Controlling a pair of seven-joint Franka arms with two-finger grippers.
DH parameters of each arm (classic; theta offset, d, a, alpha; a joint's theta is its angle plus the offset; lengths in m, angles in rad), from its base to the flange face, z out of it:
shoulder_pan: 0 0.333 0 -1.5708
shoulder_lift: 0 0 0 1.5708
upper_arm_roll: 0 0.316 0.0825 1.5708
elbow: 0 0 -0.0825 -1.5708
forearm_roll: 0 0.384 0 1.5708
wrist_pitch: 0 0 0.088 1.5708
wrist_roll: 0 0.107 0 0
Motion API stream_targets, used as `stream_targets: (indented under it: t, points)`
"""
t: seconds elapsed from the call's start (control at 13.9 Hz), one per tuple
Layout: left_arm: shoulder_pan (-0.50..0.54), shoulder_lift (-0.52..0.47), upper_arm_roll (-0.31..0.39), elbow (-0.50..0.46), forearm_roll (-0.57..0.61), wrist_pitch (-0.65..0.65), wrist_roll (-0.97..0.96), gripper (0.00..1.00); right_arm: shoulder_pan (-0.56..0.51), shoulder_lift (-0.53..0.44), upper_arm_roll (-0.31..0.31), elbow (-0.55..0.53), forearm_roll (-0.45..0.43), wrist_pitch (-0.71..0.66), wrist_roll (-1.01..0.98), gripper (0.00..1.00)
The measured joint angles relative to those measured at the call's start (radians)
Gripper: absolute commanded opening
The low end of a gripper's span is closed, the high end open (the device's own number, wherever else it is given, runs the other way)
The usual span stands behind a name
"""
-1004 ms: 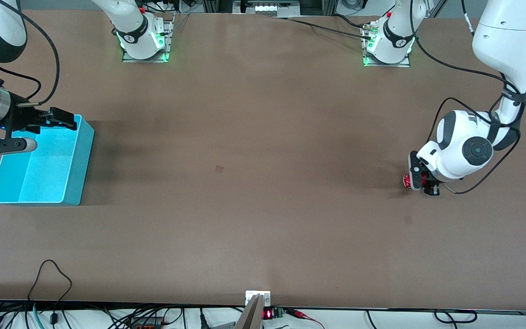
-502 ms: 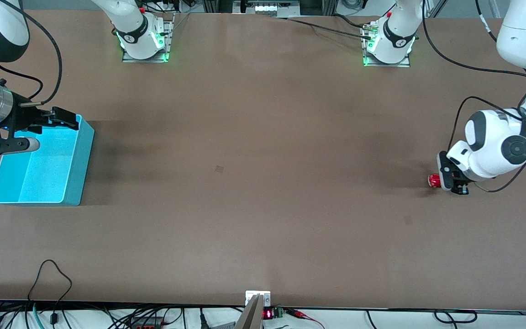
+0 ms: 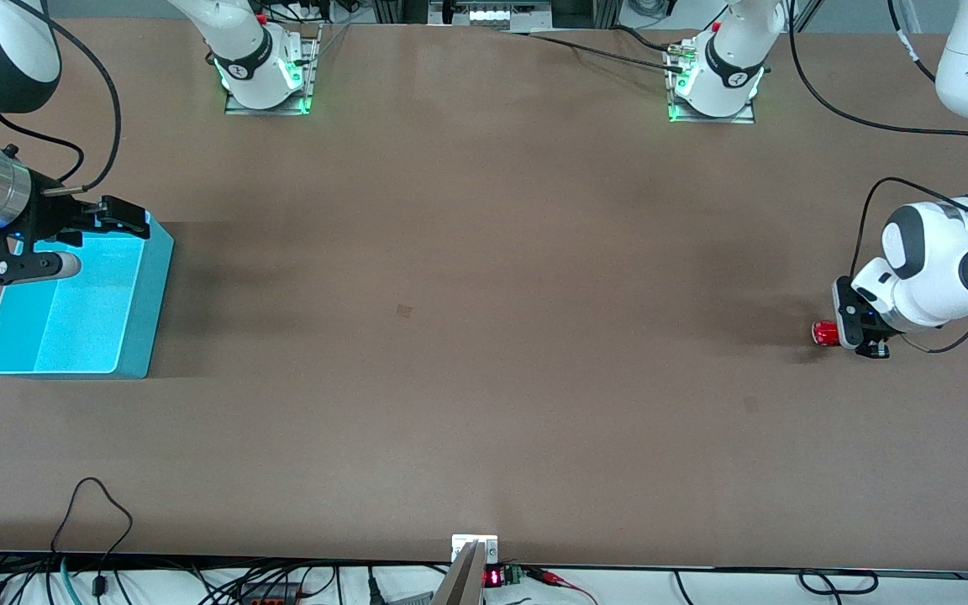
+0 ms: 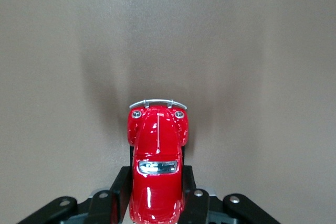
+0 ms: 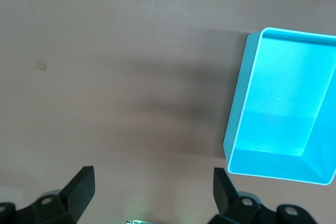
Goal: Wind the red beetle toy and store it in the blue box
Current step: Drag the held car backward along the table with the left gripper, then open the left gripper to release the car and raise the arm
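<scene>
At the left arm's end of the desk (image 3: 484, 378), the left gripper (image 3: 852, 329) is gripping the red beetle toy (image 3: 825, 333) between its closed fingers (image 4: 122, 188), low over the bare surface. Toward the right arm's end, the right gripper (image 3: 106, 217) is hovering over the bare table beside the blue box (image 3: 144, 323) with its fingers (image 5: 81, 188) spread wide, holding nothing.
</scene>
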Motion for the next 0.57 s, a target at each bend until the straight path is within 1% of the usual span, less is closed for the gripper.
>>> stream_targets:
  t: [0.36, 0.57]
  points:
    - [0.005, -0.001, -0.015, 0.014, 0.000, 0.019, 0.024, 1.00, 0.000, 0.000, 0.000, 0.000, 0.000, 0.000, 0.000, 1.00]
    - [0.005, -0.033, -0.035, 0.034, 0.000, -0.020, 0.022, 1.00, 0.000, 0.000, 0.000, 0.000, 0.000, 0.000, 0.000, 1.00]
